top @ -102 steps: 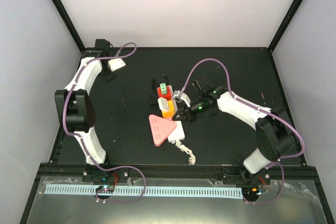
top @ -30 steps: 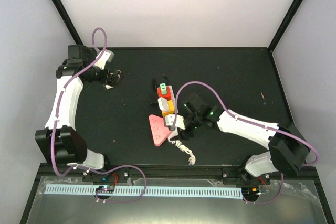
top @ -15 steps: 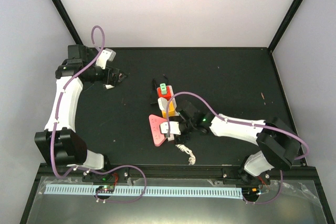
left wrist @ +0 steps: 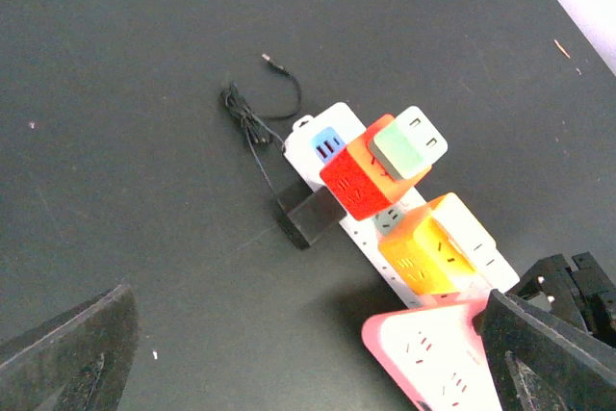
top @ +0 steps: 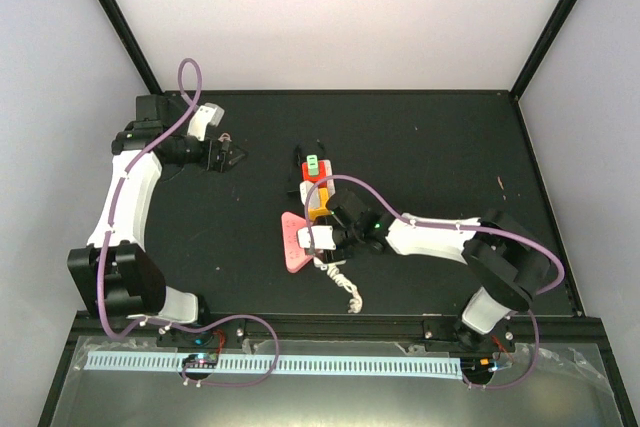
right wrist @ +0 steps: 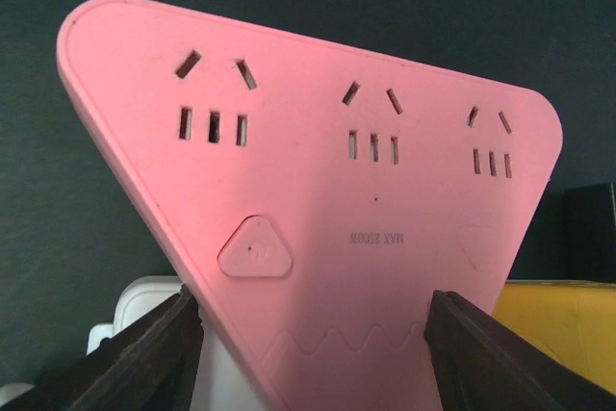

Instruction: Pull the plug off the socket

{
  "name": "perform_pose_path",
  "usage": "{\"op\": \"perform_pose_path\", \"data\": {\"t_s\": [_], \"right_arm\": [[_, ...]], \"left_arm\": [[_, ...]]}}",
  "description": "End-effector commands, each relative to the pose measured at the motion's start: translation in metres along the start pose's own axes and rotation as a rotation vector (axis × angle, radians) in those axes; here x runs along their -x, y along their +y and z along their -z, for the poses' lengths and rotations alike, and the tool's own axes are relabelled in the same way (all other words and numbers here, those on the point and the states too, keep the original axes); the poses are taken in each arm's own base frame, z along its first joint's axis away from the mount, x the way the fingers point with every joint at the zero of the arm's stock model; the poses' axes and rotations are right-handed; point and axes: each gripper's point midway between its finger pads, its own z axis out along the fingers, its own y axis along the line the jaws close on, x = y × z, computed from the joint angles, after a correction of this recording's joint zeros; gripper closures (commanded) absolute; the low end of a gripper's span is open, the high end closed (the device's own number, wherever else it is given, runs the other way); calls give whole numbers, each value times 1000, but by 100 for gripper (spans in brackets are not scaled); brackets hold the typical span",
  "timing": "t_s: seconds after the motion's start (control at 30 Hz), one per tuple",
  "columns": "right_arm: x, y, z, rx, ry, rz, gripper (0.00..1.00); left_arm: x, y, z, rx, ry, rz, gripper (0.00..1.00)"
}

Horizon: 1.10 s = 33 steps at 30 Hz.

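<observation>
Socket (left wrist: 300, 136): long white strip; right gripper (right wrist: 313, 324) straddles pink plug (right wrist: 308, 190), grip unclear; left gripper (left wrist: 308, 353) wide.

place: lab test cell | evidence: black table (top: 450, 147), white walls (top: 330, 17), black frame (top: 115, 17)

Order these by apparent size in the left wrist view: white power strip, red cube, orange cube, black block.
1. white power strip, though partly covered.
2. red cube and orange cube: they look alike, so no ranking.
3. black block, smallest.
</observation>
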Motion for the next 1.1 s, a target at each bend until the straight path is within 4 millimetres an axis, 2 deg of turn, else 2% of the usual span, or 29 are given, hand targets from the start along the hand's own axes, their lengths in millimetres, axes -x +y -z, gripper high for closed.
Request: {"op": "perform_pose_path", "data": {"t_s": [0.0, 0.27, 0.47, 0.6, 0.67, 0.77, 0.93, 1.07], "right_arm": [[-27, -23, -10, -60, 94, -66, 35], [-38, -50, -17, -71, 111, -105, 37], [-43, -57, -15, -57, 125, -108, 37], [-45, -63, -12, -74, 135, -91, 36], [-41, -64, -8, -70, 120, -89, 35], [-23, -63, 3, -45, 62, -112, 31], [5, -63, 28, -28, -31, -167, 28], [17, -65, 46, -40, -69, -221, 28]], "left_arm": [[6, -6, 3, -16, -48, 9, 1], [-14, -11, -14, -111, -34, 84, 1], [-41, -18, -31, -196, -37, 180, 3], [-49, -27, -33, -220, -69, 198, 3], [-54, -35, -34, -267, -75, 224, 3], [-65, -44, -39, -342, -91, 285, 2], [-76, -59, -28, -352, -185, 244, 1], [-77, -64, -20, -332, -227, 268, 1]]}}
